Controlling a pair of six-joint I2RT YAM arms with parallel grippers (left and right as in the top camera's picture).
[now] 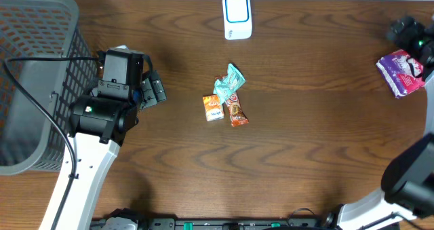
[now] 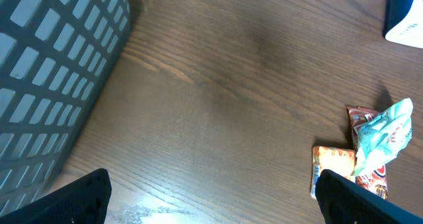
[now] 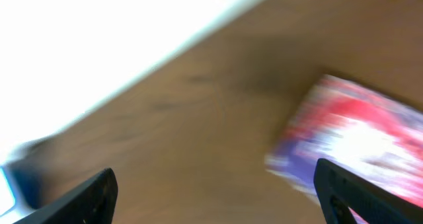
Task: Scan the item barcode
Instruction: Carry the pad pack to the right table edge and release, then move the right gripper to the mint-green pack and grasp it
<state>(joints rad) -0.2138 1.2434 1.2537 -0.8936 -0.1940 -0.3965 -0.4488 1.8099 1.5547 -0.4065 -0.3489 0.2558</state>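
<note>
1. My left fingers [image 2: 79,197] are released. The two dark tips sit at the lower corners of the left wrist view, with only the bare wooden surface [image 2: 218,105] between them.
2. My right fingers [image 3: 367,191] are spread wide too, with the tips at the lower corners of the blurred right wrist view. They are grasping nothing.
3. Just past the right-hand tip in that view lies the purple packet [image 3: 357,138], filling the lower right of the frame. The blur keeps me from telling whether it touches that tip. In the overhead view it lies flat on the surface at the right edge, just below my right fingers.
4. Past my left fingers, three small packets cluster at the right edge of the left wrist view. An orange packet [image 2: 334,164] lies lowest and a red-brown packet [image 2: 359,118] is beside it. A crumpled teal packet [image 2: 386,131] lies partly over the red-brown one. In the overhead view this cluster sits at the centre of the frame, well apart from the purple packet.
5. The grey basket [image 2: 53,72] fills the upper left of the left wrist view, its lattice wall rising from the surface.
6. Farthest off, the white and blue scanner [image 1: 237,16] stands at the top centre of the overhead view, above the cluster.
</note>
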